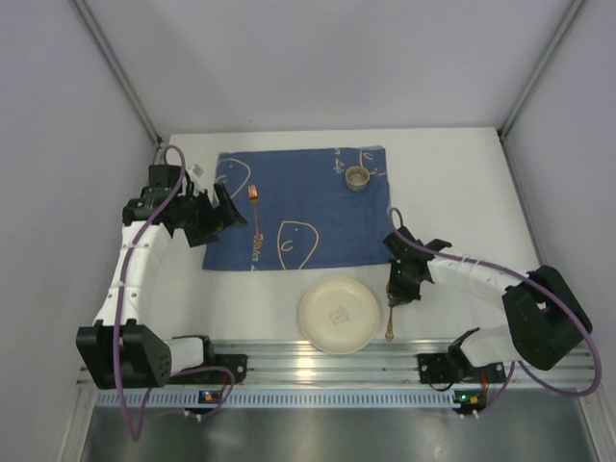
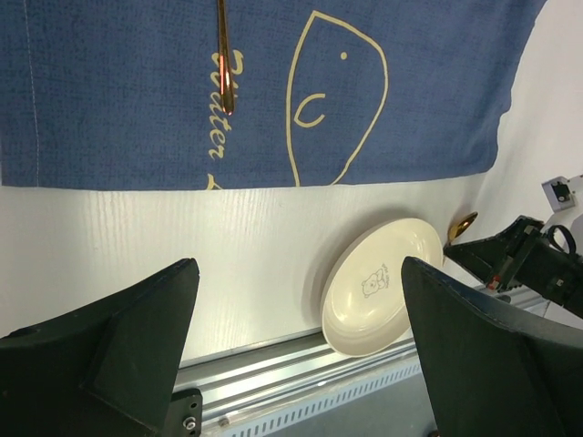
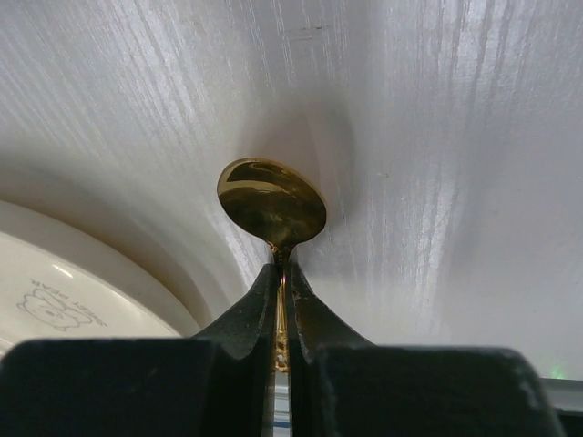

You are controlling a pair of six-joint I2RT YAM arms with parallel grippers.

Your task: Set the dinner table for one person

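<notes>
Right fingers [image 3: 266, 305] pinch the neck of a gold spoon [image 3: 271, 202], a grip that only the right wrist view shows up close. Overhead, that spoon runs along 12 to 6, bowl toward 12, just at 3 o'clock of the cream plate [image 1: 338, 315]. Left fingers [image 1: 229, 206] gape wide at 9 o'clock, over the edge of the blue cloth [image 1: 308, 192]. Only the overhead view takes in the whole white desk [image 1: 452, 192], its longer side running 9 to 3, with a fork [image 1: 256, 217] and a cup [image 1: 358, 178] on the cloth.

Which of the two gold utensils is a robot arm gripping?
The spoon, clamped by its handle in the right gripper beside the plate; the fork lies free on the blue cloth.
</notes>
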